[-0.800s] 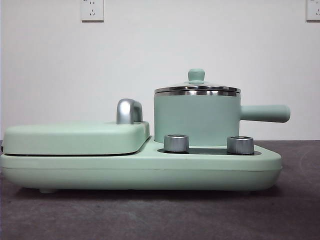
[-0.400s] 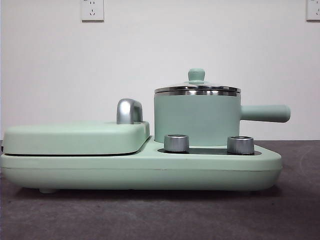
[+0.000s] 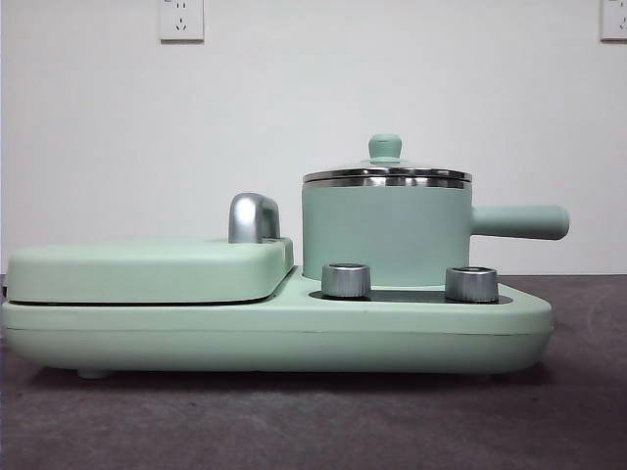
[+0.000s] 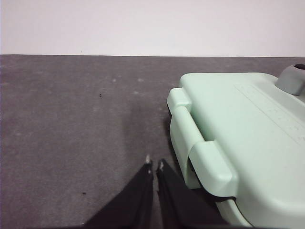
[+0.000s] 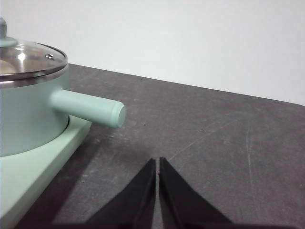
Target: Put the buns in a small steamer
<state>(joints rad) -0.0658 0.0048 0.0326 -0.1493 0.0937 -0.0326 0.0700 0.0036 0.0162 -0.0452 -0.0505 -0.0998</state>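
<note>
**Both claws closed and empty, steamer lidded on its base**

Nearest the front camera, dark grey felt-like table covering point(image 3: 294, 431) runs across the foreground. On it sits the long mint green cooker base point(image 3: 284, 338), two round silver knobs point(image 3: 345, 280) on its right half.

On the left half lies the flat mint green griddle lid point(image 3: 147, 269), its curved silver handle point(image 3: 253, 217) rising at the right end. On the right half stands the small mint green cylindrical steamer pot point(image 3: 387, 230), steel rim, glass lid point(image 3: 387, 172) on, green knob point(image 3: 385, 147) on top, straight green side handle point(image 3: 519, 221) pointing right. A bun can be seen faintly through the glass lid.

Left gripper point(image 4: 154, 164): black jaws pressed nearly together, nothing between them, over bare table just beside the griddle's end. Right gripper point(image 5: 157, 161): jaws likewise together, empty, over the table near the steamer's side handle, not touching it.

Behind everything, a white wall with a socket point(image 3: 180, 20).
</note>
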